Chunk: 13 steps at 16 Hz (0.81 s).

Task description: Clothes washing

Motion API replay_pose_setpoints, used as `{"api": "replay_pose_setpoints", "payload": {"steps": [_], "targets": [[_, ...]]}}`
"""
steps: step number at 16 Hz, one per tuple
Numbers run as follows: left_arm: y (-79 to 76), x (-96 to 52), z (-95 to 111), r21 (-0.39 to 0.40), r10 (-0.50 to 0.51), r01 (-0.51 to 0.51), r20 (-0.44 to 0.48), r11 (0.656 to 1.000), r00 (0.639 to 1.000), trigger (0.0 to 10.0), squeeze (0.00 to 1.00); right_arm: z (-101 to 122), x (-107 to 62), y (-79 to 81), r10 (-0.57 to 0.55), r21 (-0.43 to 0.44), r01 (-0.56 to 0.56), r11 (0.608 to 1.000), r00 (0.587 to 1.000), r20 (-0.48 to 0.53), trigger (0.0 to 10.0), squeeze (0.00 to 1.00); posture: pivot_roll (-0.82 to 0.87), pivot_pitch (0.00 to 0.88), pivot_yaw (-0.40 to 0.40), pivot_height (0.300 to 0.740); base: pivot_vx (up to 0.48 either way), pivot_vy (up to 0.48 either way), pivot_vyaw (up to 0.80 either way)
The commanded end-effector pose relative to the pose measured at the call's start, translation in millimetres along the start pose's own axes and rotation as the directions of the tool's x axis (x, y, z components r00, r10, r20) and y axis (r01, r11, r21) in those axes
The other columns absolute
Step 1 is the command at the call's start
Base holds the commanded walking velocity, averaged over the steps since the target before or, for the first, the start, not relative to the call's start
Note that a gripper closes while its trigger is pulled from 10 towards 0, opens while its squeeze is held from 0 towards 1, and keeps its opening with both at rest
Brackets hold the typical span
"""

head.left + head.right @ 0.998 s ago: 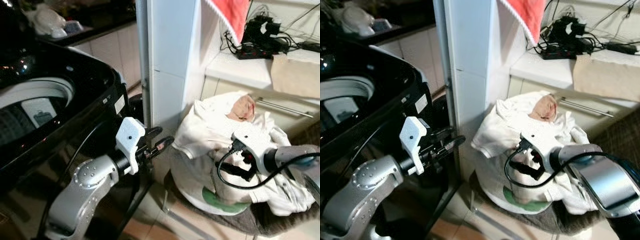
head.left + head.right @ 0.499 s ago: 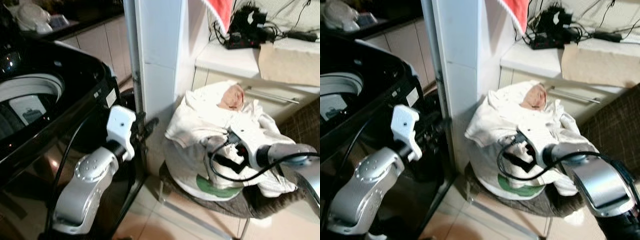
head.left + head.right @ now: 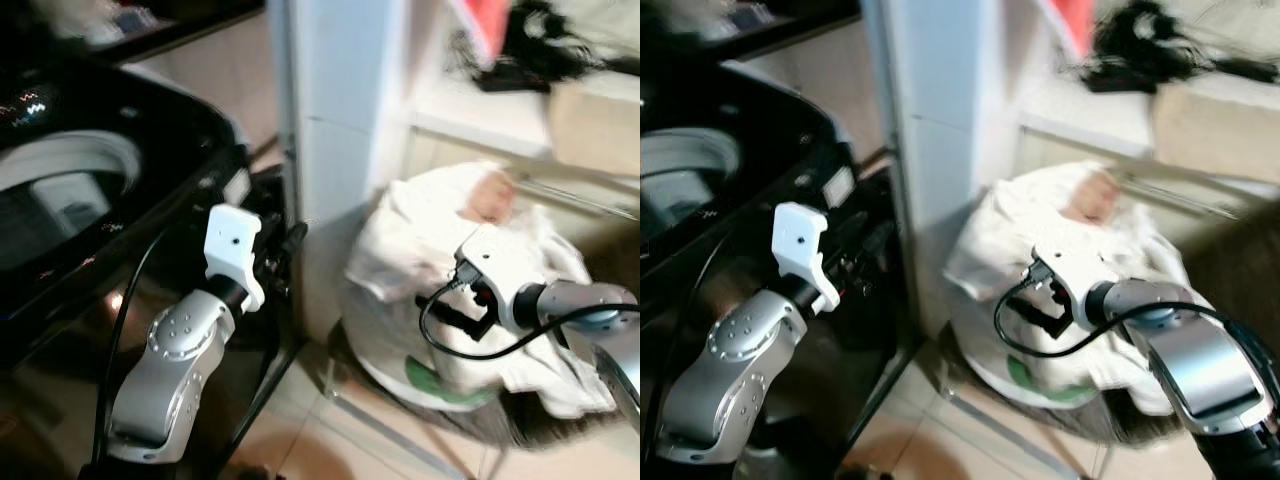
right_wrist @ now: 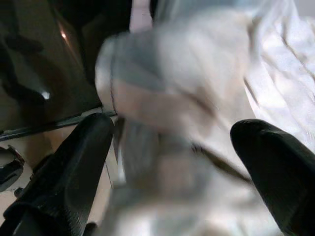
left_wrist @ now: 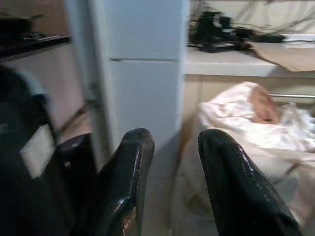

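Camera framing has shifted and blurred since the earlier frames, which indicates body motion, not motion of the objects. Relative to the laundry, the right hand (image 3: 470, 312) remains at the near-left face of the pile of white clothes (image 3: 470, 250); in the right wrist view its fingers (image 4: 74, 162) are spread wide with cloth between them, not yet clamped. The left hand (image 5: 170, 182) has drawn in closer to the black washing machine (image 3: 120, 180); its fingers stand apart and hold nothing, pointed toward the white pillar (image 3: 345, 110).

The clothes lie heaped on a low seat (image 3: 1060, 405) to the right of the pillar, well apart from the open washer drum (image 3: 60, 195) at far left.

Judgement: the task is at the pick-up step. No garment is secured; the right hand must close on the fabric before any transfer to the drum.
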<state>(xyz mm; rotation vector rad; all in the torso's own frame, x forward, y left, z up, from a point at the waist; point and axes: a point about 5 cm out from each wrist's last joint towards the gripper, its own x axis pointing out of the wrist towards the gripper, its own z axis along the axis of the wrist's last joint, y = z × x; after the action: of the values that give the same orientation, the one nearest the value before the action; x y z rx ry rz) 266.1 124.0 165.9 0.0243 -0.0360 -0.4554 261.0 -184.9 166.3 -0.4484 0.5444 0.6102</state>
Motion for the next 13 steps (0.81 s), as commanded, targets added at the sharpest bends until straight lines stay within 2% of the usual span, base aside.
{"api": "replay_pose_setpoints", "payload": {"steps": [1, 7, 9, 10, 12, 13], "targets": [[2.4, 1.9, 2.3, 0.015, 0.008, -0.008, 0.004, 1.000, 1.000, 10.0, 0.00, 4.4, -2.2, -5.2, -0.032, -0.001, 0.032, 0.999, 0.999, 0.012, 10.0, 0.00, -0.08, 0.007, 0.018, 0.740, 0.296, 0.000, 0.00], [1.7, 2.8, 1.1, 0.013, -0.007, 0.007, -0.008, 1.000, 1.000, 10.0, 0.00, 3.1, -2.8, -7.1, -0.042, 0.001, 0.042, 0.999, 0.999, 0.011, 10.0, 0.00, -0.08, 0.007, 0.023, 0.740, 0.307, 0.000, 0.00], [2.2, 2.4, 1.4, 0.014, -0.005, 0.005, -0.008, 1.000, 1.000, 10.0, 0.00, 2.4, -3.1, -5.9, -0.027, -0.046, 0.027, 0.999, 1.000, -0.002, 10.0, 0.00, -0.08, 0.006, 0.021, 0.740, 0.317, 0.000, 0.00], [2.2, 2.3, 1.4, 0.015, -0.005, 0.005, -0.008, 1.000, 1.000, 10.0, 0.00, 1.8, -3.2, -5.2, -0.024, -0.052, 0.024, 0.998, 1.000, -0.005, 10.0, 0.00, -0.08, 0.006, 0.020, 0.740, 0.319, 0.000, 0.80], [1.3, 1.3, 1.6, 0.010, -0.012, 0.012, -0.002, 1.000, 1.000, 10.0, 0.00, 1.7, -2.6, -7.6, -0.048, 0.005, 0.048, 0.999, 0.999, -0.005, 10.0, 0.00, -0.08, 0.005, 0.020, 0.740, 0.146, 0.000, 0.34], [-0.6, 0.1, 0.4, 0.017, -0.034, 0.034, -0.012, 0.999, 0.999, 10.0, 0.00, 1.9, -2.3, -8.1, -0.048, -0.012, 0.048, 0.999, 0.999, -0.007, 10.0, 0.00, -0.08, 0.005, 0.022, 0.740, 0.000, 0.000, 0.00]]}}
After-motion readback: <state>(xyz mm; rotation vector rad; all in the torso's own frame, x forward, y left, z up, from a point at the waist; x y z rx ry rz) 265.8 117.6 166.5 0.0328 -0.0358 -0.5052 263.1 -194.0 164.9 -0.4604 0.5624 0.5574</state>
